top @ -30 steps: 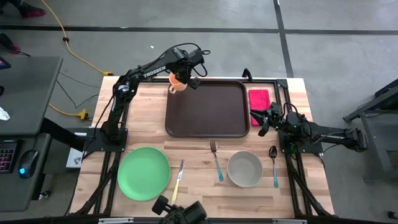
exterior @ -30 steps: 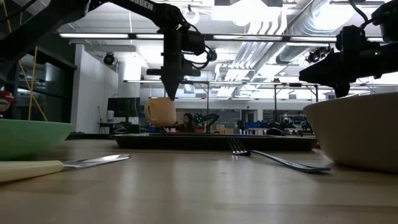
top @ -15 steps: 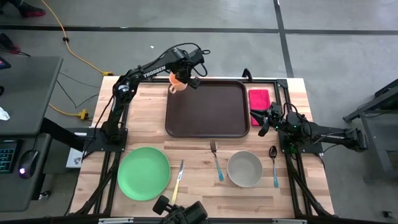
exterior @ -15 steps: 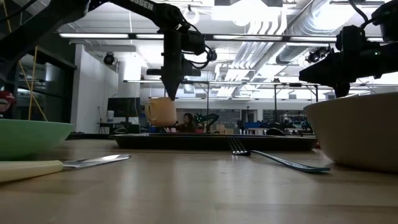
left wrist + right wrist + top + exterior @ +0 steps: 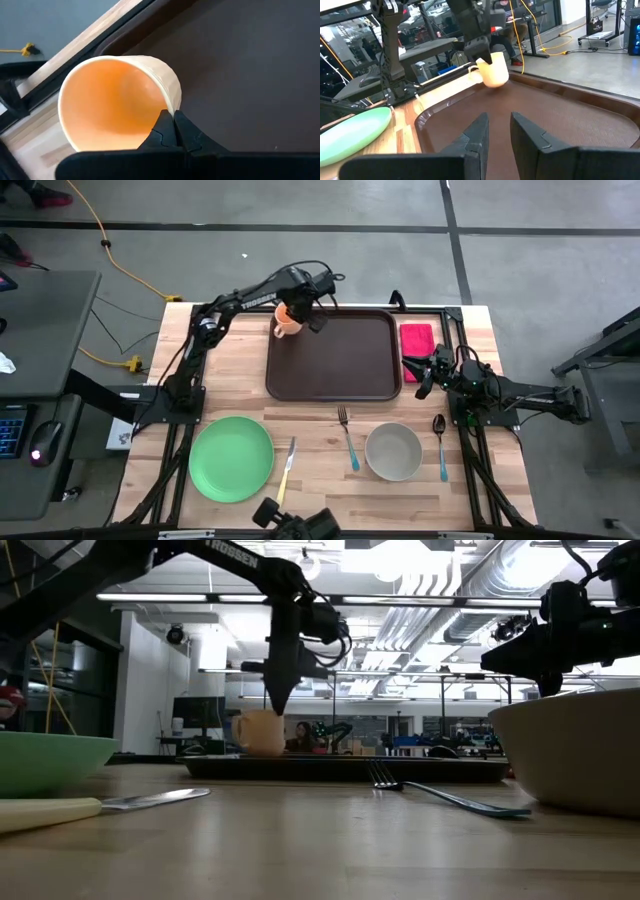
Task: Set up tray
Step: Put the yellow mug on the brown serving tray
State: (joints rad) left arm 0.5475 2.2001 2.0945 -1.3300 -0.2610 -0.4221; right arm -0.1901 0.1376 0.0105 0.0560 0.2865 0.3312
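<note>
The dark brown tray [image 5: 333, 352] lies at the table's far middle. A cream cup [image 5: 258, 732] with an orange inside [image 5: 286, 322] is at the tray's far left corner, seen low over the tray in the low view and from the right wrist [image 5: 493, 71]. My left gripper [image 5: 173, 116] is shut on the cup's rim. My right gripper [image 5: 497, 131] is open and hovers level at the tray's right edge [image 5: 425, 376], touching nothing. My left gripper pinches the cup's rim wall [image 5: 170, 106], one finger inside the cup and one outside, on the side facing the tray's middle. The fingers [image 5: 277, 700] come from above, pointing down. The cup hangs slightly tilted; whether its base touches the tray, I cannot tell.
A red napkin [image 5: 417, 339] lies right of the tray. Along the near side sit a green plate [image 5: 231, 458], a knife [image 5: 287, 468], a fork [image 5: 347, 438], a grey bowl [image 5: 393, 451] and a spoon [image 5: 441, 445]. Bare tray surface spreads right of the cup.
My left gripper has moved down and slightly toward the table's near side, still shut on the cup. The cup now sits lower, down at the tray's far left corner.
</note>
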